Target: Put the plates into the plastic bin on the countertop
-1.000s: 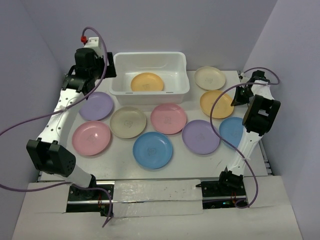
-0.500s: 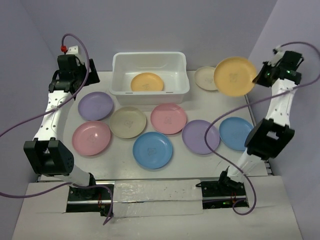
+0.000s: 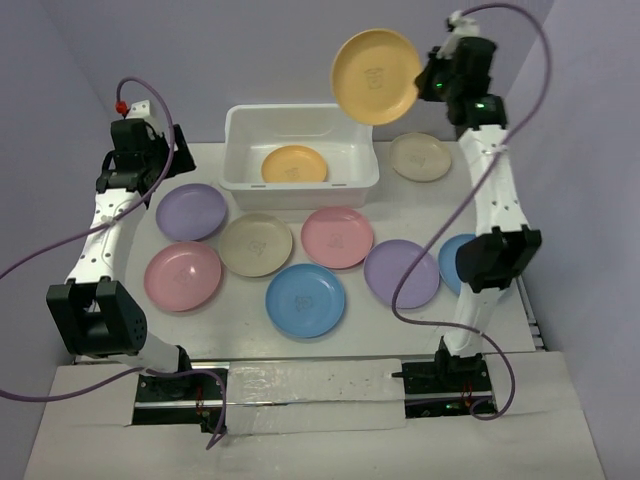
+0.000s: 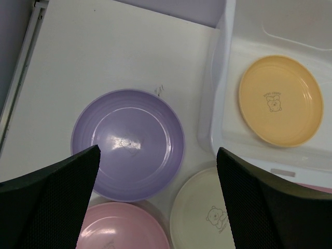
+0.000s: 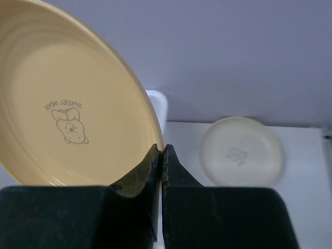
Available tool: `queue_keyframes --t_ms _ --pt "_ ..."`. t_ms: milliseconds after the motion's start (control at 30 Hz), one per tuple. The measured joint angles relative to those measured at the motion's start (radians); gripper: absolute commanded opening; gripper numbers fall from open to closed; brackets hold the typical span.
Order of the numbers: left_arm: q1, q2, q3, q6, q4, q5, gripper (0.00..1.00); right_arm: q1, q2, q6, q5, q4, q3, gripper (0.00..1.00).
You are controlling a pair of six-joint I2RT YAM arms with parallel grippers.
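Orange-yellow, round and shallow, the plastic plate point(image 3: 376, 76) hung tilted, its rim pinched tight in the right gripper point(image 3: 432, 85) (raised high above the worktop point(image 4: 104, 41)). The white rectangular plastic bin point(image 3: 240, 150) lay below and to that gripper's left, long axis crosswise, so the coming move would likely run down-left. The left gripper point(image 4: 158, 155), jaws wide and empty, hovered over a lilac round plastic plate point(image 4: 128, 142), the bin just right of it.

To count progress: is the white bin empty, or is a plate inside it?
Not empty: one orange plate lies flat inside the bin.
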Motion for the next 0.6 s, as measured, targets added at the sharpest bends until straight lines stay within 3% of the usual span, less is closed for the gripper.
queue_keyframes --t_ms 233,600 --pt "0.000 -0.004 -0.074 -0.018 0.015 -0.016 0.99 0.203 0.248 0.059 0.147 0.091 -0.002 0.00" --pt "0.000 -0.012 -0.118 -0.027 0.013 -0.051 0.99 0.331 0.479 0.202 0.287 0.259 0.009 0.00"
